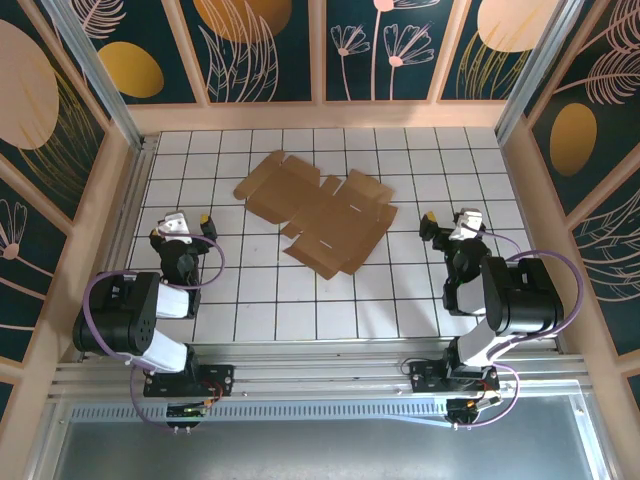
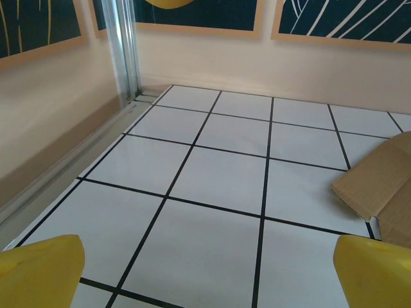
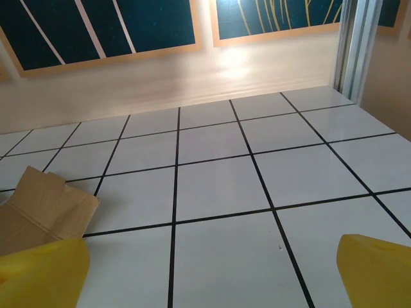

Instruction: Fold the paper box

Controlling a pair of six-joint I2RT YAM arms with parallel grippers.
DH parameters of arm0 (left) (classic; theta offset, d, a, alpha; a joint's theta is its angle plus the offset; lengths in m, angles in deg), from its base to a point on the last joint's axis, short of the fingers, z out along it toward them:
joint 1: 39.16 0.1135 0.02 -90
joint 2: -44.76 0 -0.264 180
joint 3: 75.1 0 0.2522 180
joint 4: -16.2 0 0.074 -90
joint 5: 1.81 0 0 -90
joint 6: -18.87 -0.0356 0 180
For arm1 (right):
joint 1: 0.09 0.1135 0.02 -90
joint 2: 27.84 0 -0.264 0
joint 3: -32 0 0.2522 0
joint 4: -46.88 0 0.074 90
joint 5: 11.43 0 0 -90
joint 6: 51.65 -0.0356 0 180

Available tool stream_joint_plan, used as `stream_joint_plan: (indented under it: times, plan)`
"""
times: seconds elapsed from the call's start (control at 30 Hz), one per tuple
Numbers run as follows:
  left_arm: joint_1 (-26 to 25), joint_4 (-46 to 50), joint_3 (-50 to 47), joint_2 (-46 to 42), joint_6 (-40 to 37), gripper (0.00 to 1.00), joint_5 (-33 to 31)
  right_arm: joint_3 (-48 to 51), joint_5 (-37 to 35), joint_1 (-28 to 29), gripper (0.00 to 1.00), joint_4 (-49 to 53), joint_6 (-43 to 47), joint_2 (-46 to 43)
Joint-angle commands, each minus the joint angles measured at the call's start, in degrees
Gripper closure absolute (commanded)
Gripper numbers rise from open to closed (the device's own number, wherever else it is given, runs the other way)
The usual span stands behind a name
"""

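The paper box (image 1: 318, 212) lies as a flat brown die-cut cardboard sheet, flaps spread, on the white tiled floor at the middle back. My left gripper (image 1: 183, 225) is raised above the floor at the left, a couple of tiles from the sheet, open with nothing between its yellow fingers (image 2: 38, 269). In the left wrist view a corner of the sheet (image 2: 379, 183) shows at the right edge. My right gripper (image 1: 452, 222) sits at the right, also open and empty, just off the sheet's right side. The right wrist view has a flap (image 3: 42, 208) at the lower left, beside one yellow finger (image 3: 42, 273).
Peach walls with dark floral panels enclose the floor on three sides. Aluminium posts (image 1: 95, 70) stand in the back corners, one seen close in the left wrist view (image 2: 125, 45). A metal rail (image 1: 320, 375) runs along the near edge by the arm bases.
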Motion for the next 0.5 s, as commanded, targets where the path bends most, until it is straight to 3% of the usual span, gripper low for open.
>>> stream_joint_plan:
  times: [0.0, 0.47]
  plan:
    - [0.18, -2.61, 0.86, -0.17, -0.21, 0.01, 0.88, -0.4, 1.11, -0.13, 0.01, 0.34, 0.58, -0.45]
    - [0.18, -2.61, 0.78, -0.16, -0.15, 0.01, 0.89, -0.7, 0.06, -0.23, 0.01, 0.72, -0.05, -0.57]
